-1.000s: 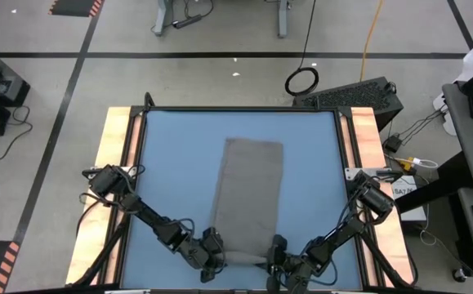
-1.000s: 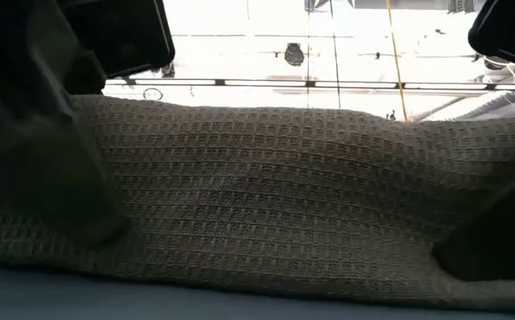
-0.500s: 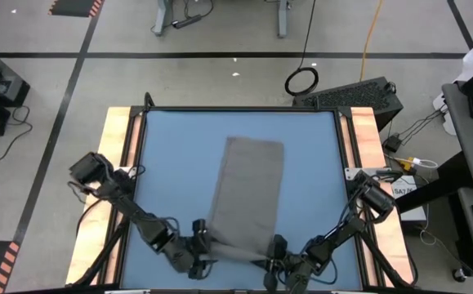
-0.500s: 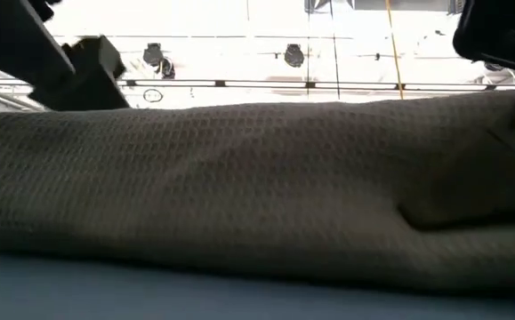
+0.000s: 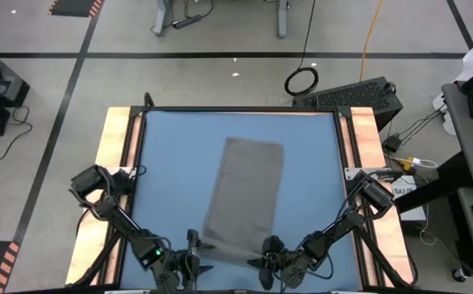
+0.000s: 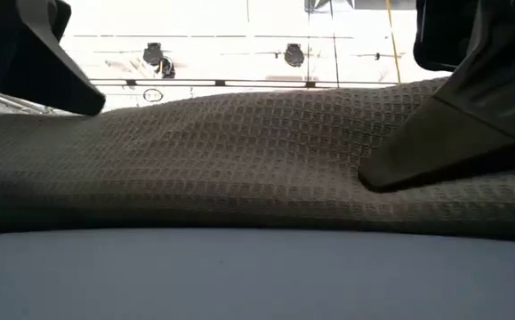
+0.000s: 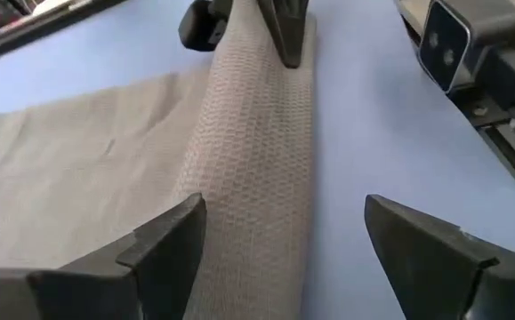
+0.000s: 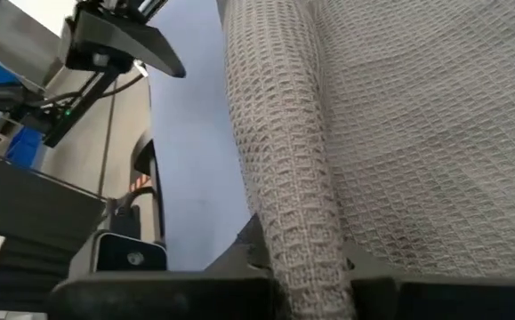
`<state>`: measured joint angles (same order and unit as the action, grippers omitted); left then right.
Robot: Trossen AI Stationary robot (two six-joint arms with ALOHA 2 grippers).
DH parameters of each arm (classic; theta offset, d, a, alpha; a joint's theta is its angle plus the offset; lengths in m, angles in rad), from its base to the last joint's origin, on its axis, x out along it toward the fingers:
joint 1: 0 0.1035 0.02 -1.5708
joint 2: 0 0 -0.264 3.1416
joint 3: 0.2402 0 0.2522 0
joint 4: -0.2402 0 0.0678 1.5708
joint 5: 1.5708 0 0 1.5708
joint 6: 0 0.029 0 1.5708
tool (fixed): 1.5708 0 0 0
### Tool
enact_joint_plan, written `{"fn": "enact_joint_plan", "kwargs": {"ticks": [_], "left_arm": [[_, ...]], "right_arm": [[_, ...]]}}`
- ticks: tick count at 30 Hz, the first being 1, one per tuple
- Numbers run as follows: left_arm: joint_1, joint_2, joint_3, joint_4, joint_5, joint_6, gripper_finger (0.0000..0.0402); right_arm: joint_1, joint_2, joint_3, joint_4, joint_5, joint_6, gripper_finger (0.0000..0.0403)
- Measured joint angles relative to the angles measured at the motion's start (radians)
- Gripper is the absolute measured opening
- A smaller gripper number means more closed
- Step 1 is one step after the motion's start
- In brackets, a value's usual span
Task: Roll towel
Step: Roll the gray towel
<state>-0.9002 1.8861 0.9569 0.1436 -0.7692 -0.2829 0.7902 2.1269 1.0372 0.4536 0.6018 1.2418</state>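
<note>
The blue tabletop (image 5: 162, 188) carries the grey towel (image 5: 244, 192), laid lengthwise near the middle, its near end already turned over into a narrow rolled hem (image 7: 261, 151) at the table's front edge. The right gripper (image 5: 270, 260) pinches the right end of that roll with its fingers closed on the fabric. The left gripper (image 7: 279, 244) sits just off the roll's left end, fingers spread wide and holding nothing.

To roll well, the left gripper should probably close on its end of the roll level with the right one, so both ends turn together and the roll stays straight and tight.

The low view shows waffle-weave fabric and dark finger shapes. No white tag shows anywhere. From above, both grippers are in view just above the frame's lower edge.
</note>
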Motion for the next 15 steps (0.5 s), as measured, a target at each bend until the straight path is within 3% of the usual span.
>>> {"fn": "enact_joint_plan", "kwargs": {"ticks": [15], "left_arm": [[0.026,0.026,0.0,-0.052,-0.04,0.106,0.0311]], "right_arm": [[-0.005,-0.01,0.0,-0.004,-0.013,0.009,0.0006]]}}
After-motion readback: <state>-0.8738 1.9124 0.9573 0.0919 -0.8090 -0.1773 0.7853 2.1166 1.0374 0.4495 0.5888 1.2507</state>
